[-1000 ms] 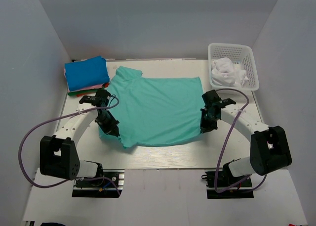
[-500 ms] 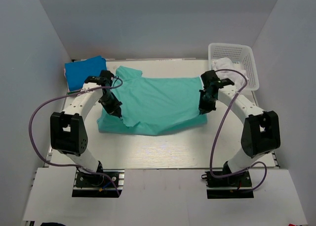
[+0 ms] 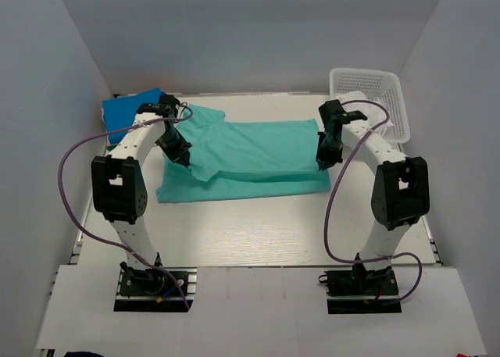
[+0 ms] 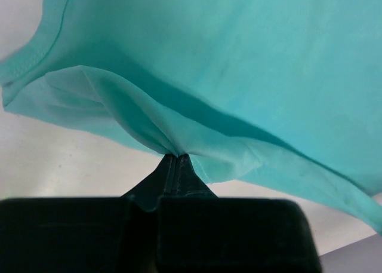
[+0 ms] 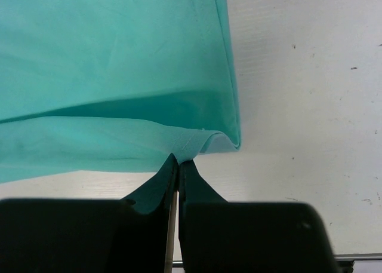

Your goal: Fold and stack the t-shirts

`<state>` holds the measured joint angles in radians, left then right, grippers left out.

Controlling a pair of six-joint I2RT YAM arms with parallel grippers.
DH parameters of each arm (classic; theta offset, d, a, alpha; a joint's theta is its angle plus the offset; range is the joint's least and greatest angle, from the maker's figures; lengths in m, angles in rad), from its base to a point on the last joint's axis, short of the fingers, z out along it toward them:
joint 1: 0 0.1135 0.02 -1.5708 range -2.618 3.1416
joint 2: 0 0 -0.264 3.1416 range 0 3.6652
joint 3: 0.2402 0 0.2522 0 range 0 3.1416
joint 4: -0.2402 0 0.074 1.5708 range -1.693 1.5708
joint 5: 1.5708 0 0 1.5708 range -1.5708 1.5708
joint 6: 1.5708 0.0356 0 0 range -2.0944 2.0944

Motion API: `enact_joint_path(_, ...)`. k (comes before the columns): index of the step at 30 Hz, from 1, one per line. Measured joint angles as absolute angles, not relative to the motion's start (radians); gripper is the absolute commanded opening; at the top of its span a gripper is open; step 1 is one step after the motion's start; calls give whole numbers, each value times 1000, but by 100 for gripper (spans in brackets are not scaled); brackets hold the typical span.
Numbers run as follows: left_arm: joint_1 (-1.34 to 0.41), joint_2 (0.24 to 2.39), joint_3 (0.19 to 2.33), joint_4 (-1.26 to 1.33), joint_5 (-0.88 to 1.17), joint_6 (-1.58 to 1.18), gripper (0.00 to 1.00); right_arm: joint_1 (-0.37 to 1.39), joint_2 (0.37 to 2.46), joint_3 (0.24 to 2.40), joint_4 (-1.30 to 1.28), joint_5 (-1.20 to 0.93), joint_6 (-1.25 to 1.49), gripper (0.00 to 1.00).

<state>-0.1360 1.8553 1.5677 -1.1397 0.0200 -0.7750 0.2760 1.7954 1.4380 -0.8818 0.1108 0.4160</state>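
The teal-green t-shirt (image 3: 250, 158) lies across the middle of the table, its near part folded up and back over the rest. My left gripper (image 3: 184, 158) is shut on the lifted near-left hem; in the left wrist view (image 4: 177, 156) the cloth (image 4: 239, 58) hangs from the closed tips. My right gripper (image 3: 323, 163) is shut on the near-right hem; the right wrist view (image 5: 179, 158) shows the cloth (image 5: 113, 58) pinched there. A folded bright blue t-shirt (image 3: 129, 111) lies at the back left. White cloth (image 3: 351, 105) sits in the basket, partly hidden by my right arm.
A white lattice basket (image 3: 383, 87) stands at the back right corner. Grey walls close in the table on three sides. Bare white tabletop (image 3: 250, 232) spreads between the shirt and the arm bases.
Both grippers have carried the shirt's near hem away from the bases toward the back, so a near strip now folds back toward the far half. The visible shirt is shorter front to back.
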Motion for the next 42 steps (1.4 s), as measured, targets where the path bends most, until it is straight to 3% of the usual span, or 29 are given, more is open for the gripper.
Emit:
enact_joint_path(2,-133,1892,1599,-1135,14,-775,0,274,1806,1440,-881,116,423,3)
enact_joint_path(3,-133,1911,1612,-1126,12,-775,0,272,1814,1443,-879,119,430,9)
enact_joint_path(4,-131,1928,1625,-1116,11,-774,1,270,1822,1445,-874,121,441,23)
enact_joint_path(5,-129,1949,1641,-1105,11,-773,29,268,1835,1449,-864,124,450,29)
enact_joint_path(6,-127,1974,1663,-1091,10,-764,65,267,1845,1454,-857,128,462,32)
enact_joint_path(7,-126,2003,1692,-1083,9,-760,94,264,1857,1461,-848,130,464,37)
enact_joint_path(8,-126,2037,1734,-1081,9,-759,100,262,1869,1470,-837,129,463,48)
enact_joint_path(12,-112,2186,1952,-1090,-4,-747,100,262,1887,1514,-806,130,455,59)
enact_joint_path(15,-107,2172,1941,-1082,-12,-735,100,265,1861,1504,-773,117,432,63)
enact_joint_path(16,-106,2154,1914,-1071,-11,-730,100,266,1846,1488,-758,106,425,73)
enact_joint_path(17,-106,2131,1879,-1063,-10,-724,100,271,1826,1465,-747,89,414,90)
enact_joint_path(30,-139,1786,1372,-984,99,-654,100,366,1732,1271,-607,-115,306,90)
enact_joint_path(36,-194,1787,1230,-761,248,-613,100,360,1787,1266,-550,-120,302,90)
enact_joint_path(42,-242,1887,1285,-658,276,-592,100,358,1821,1248,-533,-119,301,90)
